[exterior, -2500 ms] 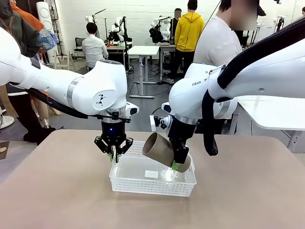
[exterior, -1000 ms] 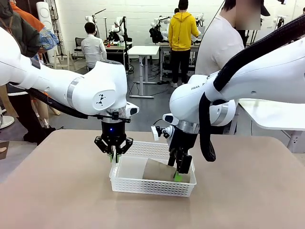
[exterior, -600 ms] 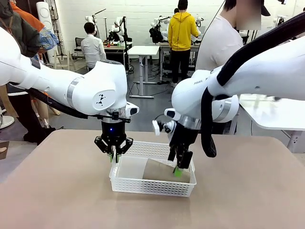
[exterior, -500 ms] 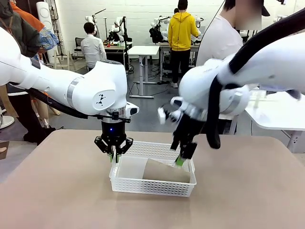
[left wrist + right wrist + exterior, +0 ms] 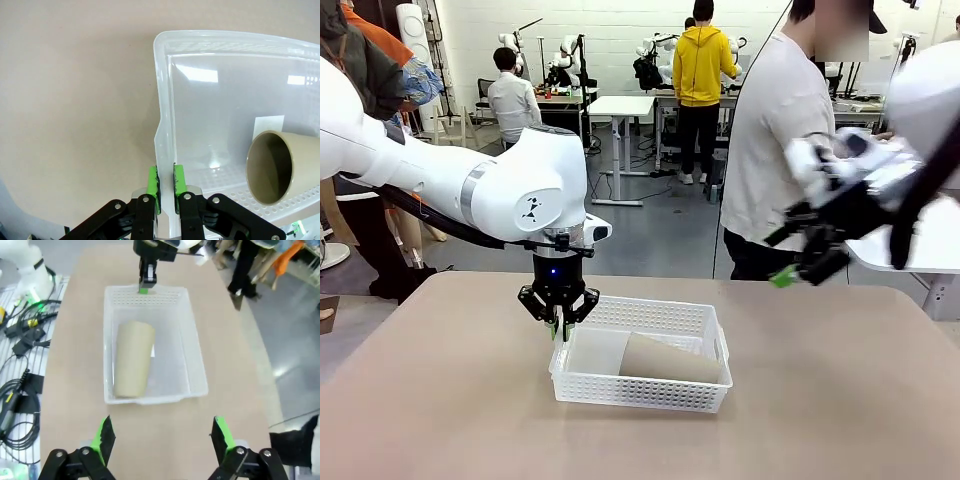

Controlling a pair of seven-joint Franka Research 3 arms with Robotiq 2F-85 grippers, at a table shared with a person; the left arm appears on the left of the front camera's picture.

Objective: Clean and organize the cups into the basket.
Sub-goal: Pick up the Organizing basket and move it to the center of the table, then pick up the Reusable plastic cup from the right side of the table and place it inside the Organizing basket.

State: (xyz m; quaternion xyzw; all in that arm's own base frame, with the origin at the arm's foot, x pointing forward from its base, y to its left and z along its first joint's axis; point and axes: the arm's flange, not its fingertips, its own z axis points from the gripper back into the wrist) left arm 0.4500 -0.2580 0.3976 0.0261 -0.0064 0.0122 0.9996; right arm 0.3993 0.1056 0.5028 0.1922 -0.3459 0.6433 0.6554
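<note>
The right gripper point(image 5: 794, 272) is no longer carrying anything. A couple of seconds ago it was holding a brown cup point(image 5: 670, 360) tilted over the basket point(image 5: 642, 392); a second ago it was setting it down inside. Now the cup is lying on its side on the basket's floor, nearer the basket's robot-side long wall. Its open mouth is facing the basket end that the left gripper point(image 5: 559, 326) is holding.

The right arm is swinging away, blurred with motion, and its gripper is hanging well above and off to the right of the basket. In the right wrist view the gripper point(image 5: 162, 436) is looking down the length of the basket point(image 5: 198, 367), with its jaws spread wide and nothing between the green pads. The cup point(image 5: 132, 359) is lying below them, free of any grip.

The left gripper is staying exactly where it was throughout, pinching the basket's left end. In the left wrist view its fingers point(image 5: 165, 181) are closing on either side of the basket's end rim point(image 5: 162, 100), with the pads pressing against the plastic. The cup's mouth point(image 5: 272, 167) is gaping toward that camera from inside the basket.

With the right arm gone from in front, a person in a white top is standing in plain view behind the basket. The basket itself is sitting where it was on the table point(image 5: 460, 420).
</note>
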